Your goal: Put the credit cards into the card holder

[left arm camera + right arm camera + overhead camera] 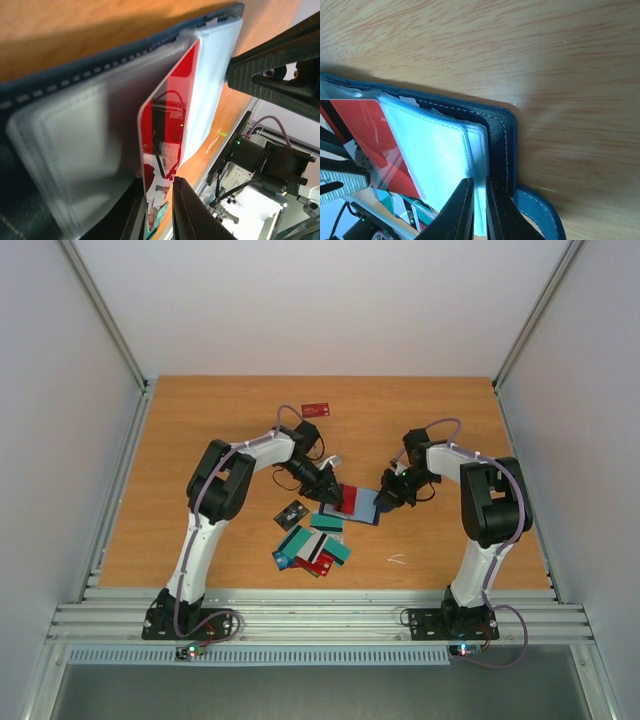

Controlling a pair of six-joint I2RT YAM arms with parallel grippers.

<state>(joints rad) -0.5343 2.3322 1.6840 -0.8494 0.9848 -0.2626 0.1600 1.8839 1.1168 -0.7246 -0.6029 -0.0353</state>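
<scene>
The card holder lies open at the table's middle, its navy cover down and its clear grey-blue pockets up. A red credit card stands partly inside a pocket, also seen in the right wrist view. My left gripper straddles the card's free end with its jaws slightly apart. The card leans on one finger, and a gap shows to the other. My right gripper is shut on the edge of a clear pocket leaf. More credit cards, teal, red and white, lie piled nearer the arms.
A dark card lies left of the pile. A lone red card lies far back on the table. A small white scrap rests near the right arm. Metal rails run along the near edge, and walls enclose the sides.
</scene>
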